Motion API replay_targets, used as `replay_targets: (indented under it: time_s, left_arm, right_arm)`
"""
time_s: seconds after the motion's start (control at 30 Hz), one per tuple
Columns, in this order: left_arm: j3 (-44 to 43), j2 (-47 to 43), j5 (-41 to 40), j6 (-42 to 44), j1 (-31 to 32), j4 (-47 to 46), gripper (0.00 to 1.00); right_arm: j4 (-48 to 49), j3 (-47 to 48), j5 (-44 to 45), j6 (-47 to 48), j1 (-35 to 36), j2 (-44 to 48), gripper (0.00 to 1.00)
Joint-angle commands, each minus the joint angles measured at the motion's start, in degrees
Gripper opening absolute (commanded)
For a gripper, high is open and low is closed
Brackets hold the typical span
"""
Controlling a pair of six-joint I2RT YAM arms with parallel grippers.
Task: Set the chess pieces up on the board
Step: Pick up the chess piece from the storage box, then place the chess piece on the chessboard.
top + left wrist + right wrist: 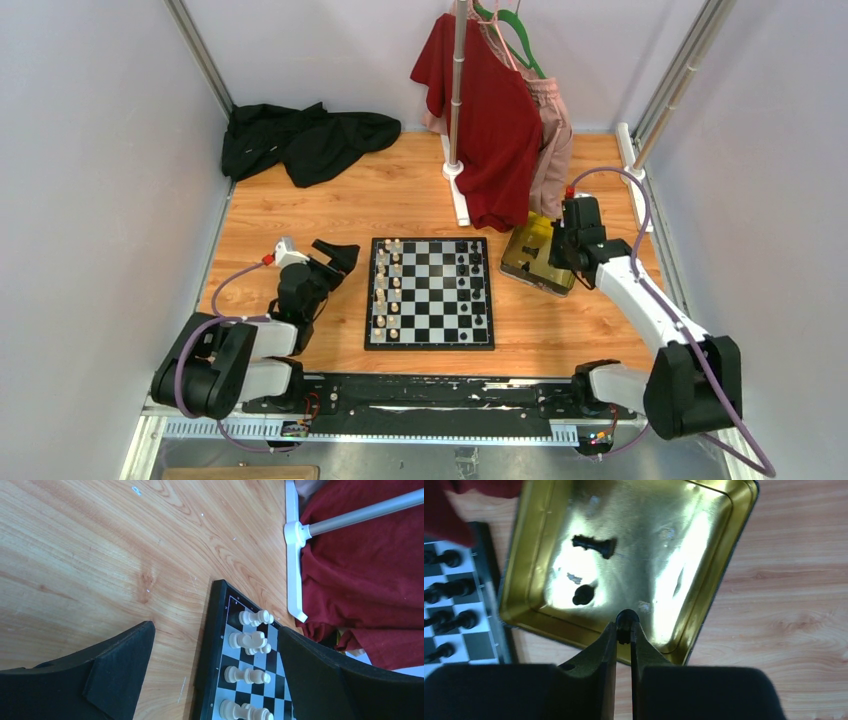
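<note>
Gold tray, upper middle of the right wrist view, holds two loose black pieces. Right gripper pinched on third black piece above tray's lower rim. Left gripper wide open, empty, beside board, centre of the top view.

— What sort of place is this?
— A robotics lab cell. White panels and aluminium posts wall in the wooden table around the board; nearer than the board, a black rail carries the left arm and right arm.

left pincer spread wide, right pincer clamped
</note>
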State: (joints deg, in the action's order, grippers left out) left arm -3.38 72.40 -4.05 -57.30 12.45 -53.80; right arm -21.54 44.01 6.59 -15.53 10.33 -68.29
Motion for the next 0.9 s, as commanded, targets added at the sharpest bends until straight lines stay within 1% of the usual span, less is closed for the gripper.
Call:
replay_targets:
  time_s: [0.0,0.2,0.47,0.63,0.87]
  left_arm:
    - [1.3,-2.5,-0.3,0.9,-0.5,0.9,1.0]
    - [2.2,-5.1,-0.7,1.2,-0.5,2.6,1.0]
    - [2.8,-7.8,-0.8,1.4,-0.6,4.6,1.0]
    - [2.7,-8.4,-0.8,1.5,-0.5,4.9,1.0]
    - [2.6,-8.9,-0.8,1.7,-0.5,5.3,1.0]
  right_arm:
    - [-6.3,2.8,0.5,0.4,6.1,4.6,0.05]
    - [-12.0,3.4,2.9,-1.2,18.9,8.9,0.05]
    - [-17.6,0.6,7.3,-7.8,35.6,14.6,0.05]
    - [-19.5,-0.6,11.6,-12.6,45.2,14.4,0.05]
    - [-18.1,-2.6,14.1,-17.9,53.5,11.6,0.05]
